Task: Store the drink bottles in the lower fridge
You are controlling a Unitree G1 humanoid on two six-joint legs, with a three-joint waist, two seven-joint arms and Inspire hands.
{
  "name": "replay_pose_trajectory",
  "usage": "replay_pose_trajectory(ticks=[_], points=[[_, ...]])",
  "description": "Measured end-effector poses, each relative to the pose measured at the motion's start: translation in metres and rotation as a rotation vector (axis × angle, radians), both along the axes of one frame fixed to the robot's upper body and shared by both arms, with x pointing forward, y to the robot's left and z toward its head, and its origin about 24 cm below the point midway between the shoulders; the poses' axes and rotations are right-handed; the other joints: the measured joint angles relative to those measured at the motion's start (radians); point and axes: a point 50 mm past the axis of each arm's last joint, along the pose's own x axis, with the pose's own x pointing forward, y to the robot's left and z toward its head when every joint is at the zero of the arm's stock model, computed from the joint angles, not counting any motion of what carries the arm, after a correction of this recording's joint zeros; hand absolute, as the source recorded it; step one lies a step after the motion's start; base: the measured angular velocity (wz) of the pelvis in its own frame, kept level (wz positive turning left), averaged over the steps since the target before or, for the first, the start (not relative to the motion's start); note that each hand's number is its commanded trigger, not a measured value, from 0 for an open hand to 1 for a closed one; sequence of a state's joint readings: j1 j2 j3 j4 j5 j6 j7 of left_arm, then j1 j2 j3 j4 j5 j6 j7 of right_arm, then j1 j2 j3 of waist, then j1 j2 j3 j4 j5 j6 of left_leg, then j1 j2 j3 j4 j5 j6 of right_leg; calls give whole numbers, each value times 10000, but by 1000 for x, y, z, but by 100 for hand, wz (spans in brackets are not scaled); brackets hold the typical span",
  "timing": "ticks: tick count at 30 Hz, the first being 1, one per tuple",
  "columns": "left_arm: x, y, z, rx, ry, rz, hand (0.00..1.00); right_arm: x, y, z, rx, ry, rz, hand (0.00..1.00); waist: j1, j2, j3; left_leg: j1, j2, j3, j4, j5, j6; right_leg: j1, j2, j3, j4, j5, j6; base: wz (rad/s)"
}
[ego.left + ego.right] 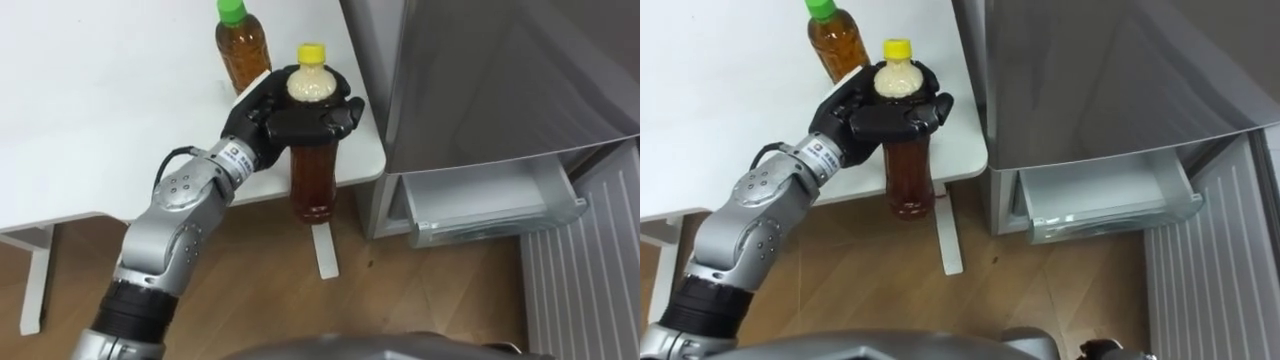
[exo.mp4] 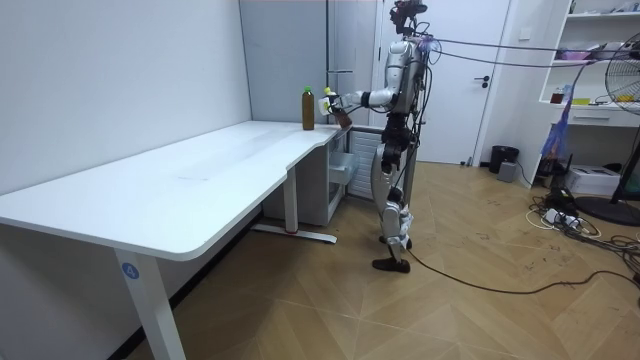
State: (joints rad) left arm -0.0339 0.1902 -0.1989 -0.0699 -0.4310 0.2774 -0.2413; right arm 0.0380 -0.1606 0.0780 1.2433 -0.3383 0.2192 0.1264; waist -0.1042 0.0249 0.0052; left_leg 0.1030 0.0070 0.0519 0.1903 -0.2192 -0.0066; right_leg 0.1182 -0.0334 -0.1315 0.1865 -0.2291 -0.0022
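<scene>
Left eye view: the left robot hand (image 1: pixel 265 112) is clamped on the yellow-capped bottle (image 1: pixel 313 175). The green-capped bottle (image 1: pixel 242 52) stands on the bench (image 1: pixel 100 120) at 11 o'clock. The open fridge drawer (image 1: pixel 490 205) seems empty.

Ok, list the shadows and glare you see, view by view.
Left eye view: the left hand, curled round the yellow-capped bottle, and the green-capped bottle throw only faint shadows on the white table, and broad diagonal bands of reflection cross the grey fridge. Room view: a pale sheen lies on the wooden floor, with soft shadow under the table.
</scene>
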Motion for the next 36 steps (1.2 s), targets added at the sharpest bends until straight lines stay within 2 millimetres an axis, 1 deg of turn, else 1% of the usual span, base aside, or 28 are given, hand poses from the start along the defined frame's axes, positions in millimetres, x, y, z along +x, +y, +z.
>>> replay_pose_trajectory(ticks=[1, 2, 3, 4, 5, 7, 10, 13, 15, 18, 19, 21, 25, 28, 30, 31, 32, 33, 34, 36], points=[[0, -1, 2, -31, -98, -5, 100, 0, 0, 0, 18, 4, 0, 0, 44, -12, 1, -49, 0, -5, 17, 0, 0, -38, -3, -18, 7, 0, 0, 6], [-2, -3, 9, -156, -368, -39, 100, 0, 0, 0, 63, -4, 8, 0, 143, -41, 18, -113, 1, -17, 17, 0, 0, -97, -4, -62, 25, 0, 0, 8], [-3, -5, 14, -297, -639, -91, 100, 0, 1, 0, 85, 16, 56, 0, 298, -67, 31, -147, 2, -18, 16, 1, 0, -132, -3, -82, 32, 0, 0, 8], [-4, -6, 16, -374, -758, -88, 100, 0, 1, 0, 89, 18, 115, 0, 344, -83, 30, -159, 1, -23, 17, 1, 0, -133, -3, -92, 31, 0, 0, 8], [-6, -7, 19, -558, -924, -71, 100, 1, 2, 0, 111, 1, 196, 0, 434, -116, 6, -196, -2, -48, 25, 1, 0, -133, -7, -140, 27, 0, 0, 10], [-8, -9, 19, -888, -966, -100, 100, 1, 3, -1, 121, 7, 344, 0, 586, -183, 17, -223, -3, -115, 59, 1, 0, -123, -8, -194, 28, 0, 0, 10], [-12, -8, 14, -1005, -747, -41, 100, 3, 4, -1, 114, -147, 560, 0, 732, -259, 19, -246, -2, -261, 63, 0, -1, -57, -6, -340, 22, 1, -1, 11], [-15, -7, 9, -994, -523, 5, 100, 7, 3, 0, 19, -377, 709, 0, 857, -304, 43, -241, -10, -312, 68, 0, -1, 21, -15, -426, 2, 1, -1, 9], [-15, -5, 3, -954, -344, 85, 100, 18, 2, 2, -81, -883, 840, 0, 864, -331, 53, -284, -15, -322, 84, 0, -1, 10, -24, -503, -5, 1, -2, 9], [-17, -4, 0, -953, -252, 141, 100, 31, 4, 5, -113, -1393, 1060, 0, 935, -351, 46, -388, -17, -322, 150, 1, -2, -62, -27, -526, 0, 7, -10, 2], [-18, -4, 0, -964, -256, 161, 100, 33, 4, 5, -113, -1447, 1154, 0, 955, -352, 47, -393, -16, -322, 150, 1, -2, -67, -27, -532, 2, 8, -12, 0], [-20, -3, -3, -991, -226, 235, 100, 35, 4, 6, -69, -1481, 1380, 0, 1103, -351, 46, -366, -14, -319, 149, 3, -4, -29, -27, -546, 1, 9, -14, 0], [-25, 0, -14, -926, 141, 451, 100, 40, 5, 7, -4, -1570, 1673, 0, 1202, -358, 50, -345, -14, -320, 155, 4, -6, 13, -36, -626, 3, 9, -14, 6], [-30, -1, -22, -875, 526, 475, 100, 51, 11, 10, 112, -1965, 2234, 0, 1234, -365, 55, -397, -18, -319, 169, 4, -6, -11, -46, -647, 11, 9, -13, 1], [-32, -3, -27, -806, 752, 487, 100, 65, 15, 16, 226, -2479, 2810, 0, 1242, -391, 72, -449, -20, -306, 215, 4, -6, -55, -51, -640, 48, 9, -13, 0], [-33, -4, -28, -799, 787, 456, 100, 69, 17, 17, 265, -2636, 2910, 0, 1243, -405, 80, -462, -19, -305, 233, 4, -6, -59, -52, -640, 57, 9, -13, 0], [-34, -4, -29, -793, 843, 416, 100, 79, 23, 22, 575, -3105, 2934, 0, 1237, -438, 91, -484, -15, -304, 268, 3, -6, -74, -57, -651, 81, 9, -13, 0], [-35, -5, -29, -793, 868, 378, 100, 90, 33, 26, 1050, -3713, 2931, 0, 1219, -475, 85, -553, -14, -307, 342, 3, -5, -105, -61, -668, 105, 9, -14, 4], [-35, -6, -29, -793, 869, 343, 100, 95, 36, 29, 1255, -4004, 2945, 0, 1210, -490, 81, -570, -12, -311, 354, 3, -5, -114, -61, -692, 116, 9, -13, 8], [-36, -8, -29, -829, 803, 245, 100, 108, 62, 36, 2419, -4844, 3004, 0, 1239, -541, 97, -588, -5, -311, 389, 3, -6, -135, -63, -710, 167, 8, -12, 6]])
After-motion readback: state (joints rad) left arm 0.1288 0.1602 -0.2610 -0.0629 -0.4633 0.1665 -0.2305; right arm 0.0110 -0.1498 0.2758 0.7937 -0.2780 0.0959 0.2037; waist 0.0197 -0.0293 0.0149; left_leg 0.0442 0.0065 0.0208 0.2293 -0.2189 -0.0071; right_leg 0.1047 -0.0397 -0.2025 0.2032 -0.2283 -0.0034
